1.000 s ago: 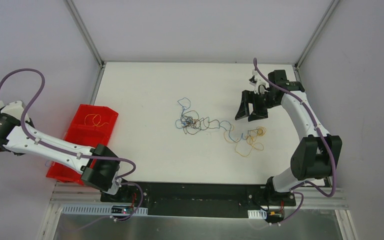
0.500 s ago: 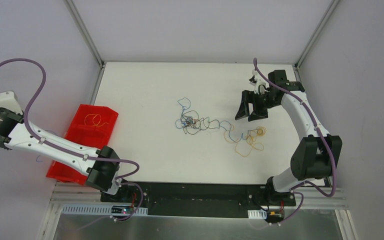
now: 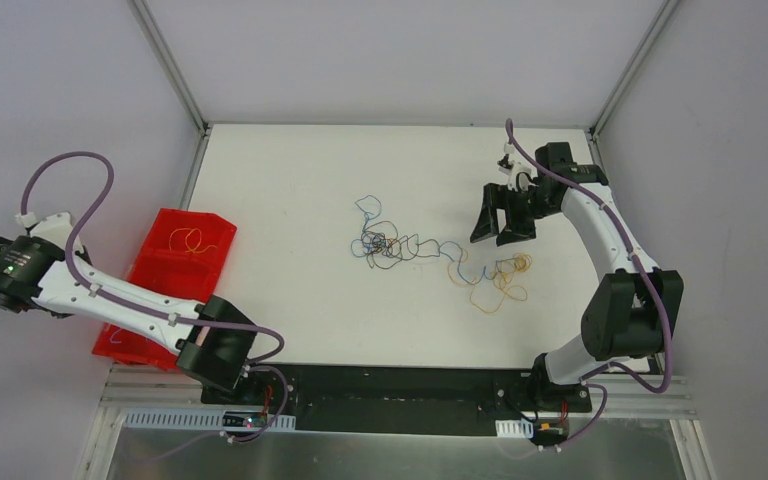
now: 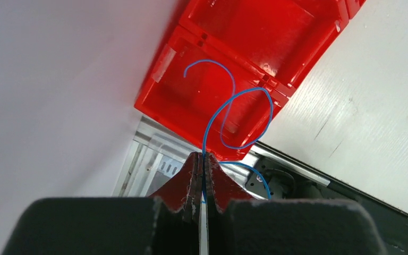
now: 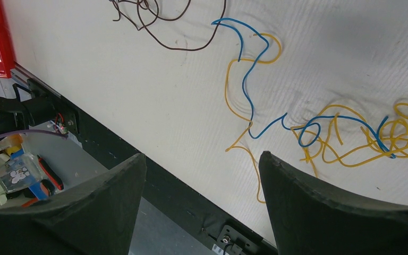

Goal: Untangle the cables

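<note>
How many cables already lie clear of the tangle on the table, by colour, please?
In the red bin, orange-yellow cable: 1
Pinched in the left gripper, blue cable: 1
Total: 2

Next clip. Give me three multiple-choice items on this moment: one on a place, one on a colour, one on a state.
1. Where does the red bin stand?
A. at the left edge of the table
B. at its far right corner
C. in its middle

2. What colour is the strand pinched between the left fingers?
A. orange-yellow
B. blue
C. black

3. How do the right fingers stand?
A. shut on a strand
B. shut on nothing
C. open, holding nothing

Answers:
1 A: the top view shows the bin at the left edge.
2 B: the left wrist view shows a blue strand rising from the closed fingertips.
3 C: the right wrist view shows a wide gap with nothing in it.
</note>
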`<state>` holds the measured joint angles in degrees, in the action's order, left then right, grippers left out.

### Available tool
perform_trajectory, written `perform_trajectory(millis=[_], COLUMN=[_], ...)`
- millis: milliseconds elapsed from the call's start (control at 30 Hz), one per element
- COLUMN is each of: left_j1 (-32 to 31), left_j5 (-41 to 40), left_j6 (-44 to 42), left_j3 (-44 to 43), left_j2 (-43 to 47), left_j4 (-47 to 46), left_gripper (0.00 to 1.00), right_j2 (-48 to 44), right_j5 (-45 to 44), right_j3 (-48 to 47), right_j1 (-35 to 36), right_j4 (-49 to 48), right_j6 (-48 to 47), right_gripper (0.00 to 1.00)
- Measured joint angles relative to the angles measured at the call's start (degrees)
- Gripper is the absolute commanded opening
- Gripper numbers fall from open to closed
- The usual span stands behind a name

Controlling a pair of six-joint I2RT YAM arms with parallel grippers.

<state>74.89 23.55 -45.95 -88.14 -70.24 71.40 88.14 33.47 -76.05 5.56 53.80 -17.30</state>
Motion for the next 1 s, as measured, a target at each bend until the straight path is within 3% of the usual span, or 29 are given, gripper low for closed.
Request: perform_trajectory(millis=[200,500,833,1000], left_j1=[-4.5,-13.4,-12.4,-8.0], left_j5=[-3.1,-10.6,-16.7,-17.2], left_j6=[1.8,4.9,-0.2,-3.8], left_j3=[7.8,23.4,33.6,35.9], left_j2=[0.2,0.2,-0.9,-0.9], left_j4=[-5.7,-24.3,-38.2,-40.7], left_gripper=[0.00,0.00,0.00,0.00], right_j2=[0.0,0.0,0.0,0.0], right_j5=[0.0,-0.1,-1.1,-1.3], right_j3=[0.0,0.3,2.8,2.8], right_j1=[0.0,0.0,0.0,0.0], right_j4=[0.0,-0.2,-0.4,-0.4], right_j6=[0.0,-0.1,-0.4,-0.6], right_gripper=[0.81,0.81,0.81,0.81])
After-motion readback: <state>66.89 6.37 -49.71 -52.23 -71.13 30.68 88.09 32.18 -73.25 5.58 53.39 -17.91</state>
